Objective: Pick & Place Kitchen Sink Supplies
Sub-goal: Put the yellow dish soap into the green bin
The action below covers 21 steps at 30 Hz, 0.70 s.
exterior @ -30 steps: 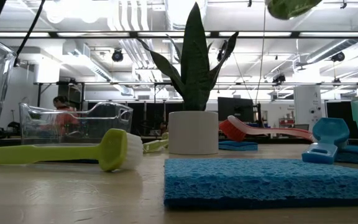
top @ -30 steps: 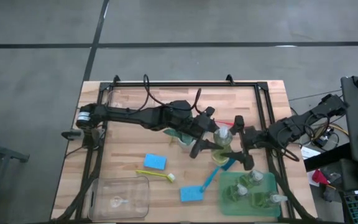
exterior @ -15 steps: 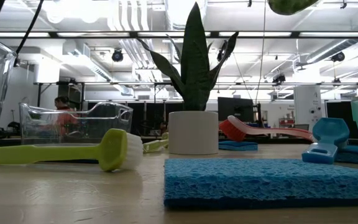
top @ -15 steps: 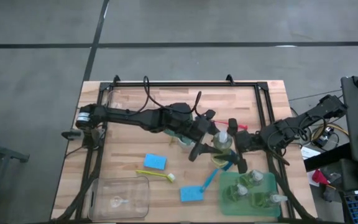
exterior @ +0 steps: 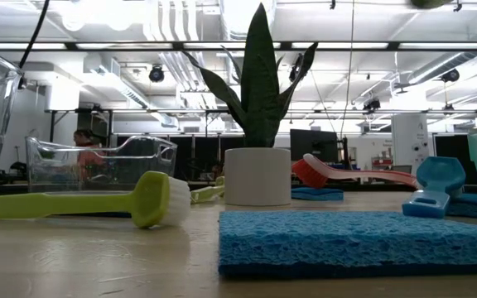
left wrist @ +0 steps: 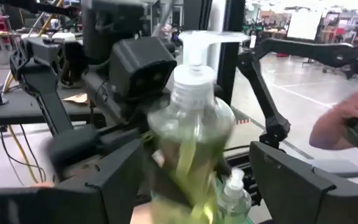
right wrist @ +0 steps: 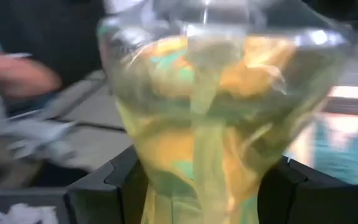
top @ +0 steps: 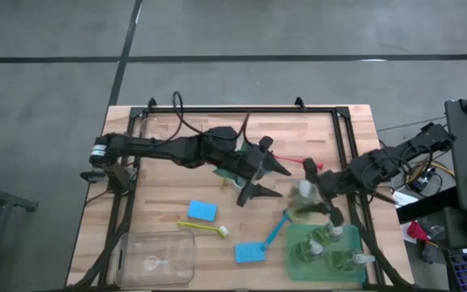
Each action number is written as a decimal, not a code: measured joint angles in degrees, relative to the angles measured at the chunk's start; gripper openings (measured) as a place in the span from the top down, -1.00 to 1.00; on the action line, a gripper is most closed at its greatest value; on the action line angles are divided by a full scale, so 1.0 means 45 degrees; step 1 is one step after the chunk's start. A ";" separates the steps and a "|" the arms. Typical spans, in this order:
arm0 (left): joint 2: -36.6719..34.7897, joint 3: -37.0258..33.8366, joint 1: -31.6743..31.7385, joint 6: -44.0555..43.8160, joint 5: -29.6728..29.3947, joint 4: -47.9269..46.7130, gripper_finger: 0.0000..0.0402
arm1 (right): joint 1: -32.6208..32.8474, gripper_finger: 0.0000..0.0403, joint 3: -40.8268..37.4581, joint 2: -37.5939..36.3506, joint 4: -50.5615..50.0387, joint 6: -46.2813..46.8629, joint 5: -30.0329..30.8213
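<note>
Containers: green tray (top: 297,261) at the tabletop's (top: 169,174) near right corner held three pump bottles (top: 311,250), upright. Clear bin (top: 154,258) at the near left corner: contents could not be made out through the glare. A second clear bin (exterior: 98,161) stood at the far left; what it held could not be told.

Counts:
- bottles: four seen, three in the tray and one lifted bottle (top: 302,197);
- blue sponges (top: 202,212): three, flat on the wood, well apart;
- brushes: four, namely two yellow-green brushes (top: 205,229), blue brush (top: 276,229) and red brush (top: 315,163).

Right pincer (top: 318,195) was clenched around the lifted bottle, above the tabletop just beyond the tray's far edge. Left pincer (top: 264,185) was released, fingers spread wide, just beside that bottle and clear of it.

Hard to make out: the lifted bottle was smeared from above. The potted plant (exterior: 259,165) lay mostly under the left arm in the high view. The red brush was partly covered by the right arm. A person's hand (left wrist: 347,118) was cut off at the frame's edge.
</note>
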 joint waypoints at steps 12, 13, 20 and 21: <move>-0.0349 -0.0005 -0.0015 0.0415 0.0004 -0.1062 -0.43 | 0.1389 -0.03 -0.1282 -0.0874 0.0357 -0.1318 0.1519; -0.0349 -0.0005 -0.0015 0.0410 0.0004 -0.1116 -0.43 | 0.1398 -0.03 -0.1481 -0.0944 0.0390 -0.1349 0.1720; -0.0349 -0.0010 -0.0109 0.0391 0.0004 -0.1182 -0.43 | 0.1456 -0.03 -0.2712 -0.1184 0.1375 -0.0923 0.1020; -0.0349 -0.0010 -0.0129 0.0391 0.0006 -0.1187 -0.43 | 0.1457 -0.03 -0.2930 -0.1182 0.1551 -0.0916 0.0801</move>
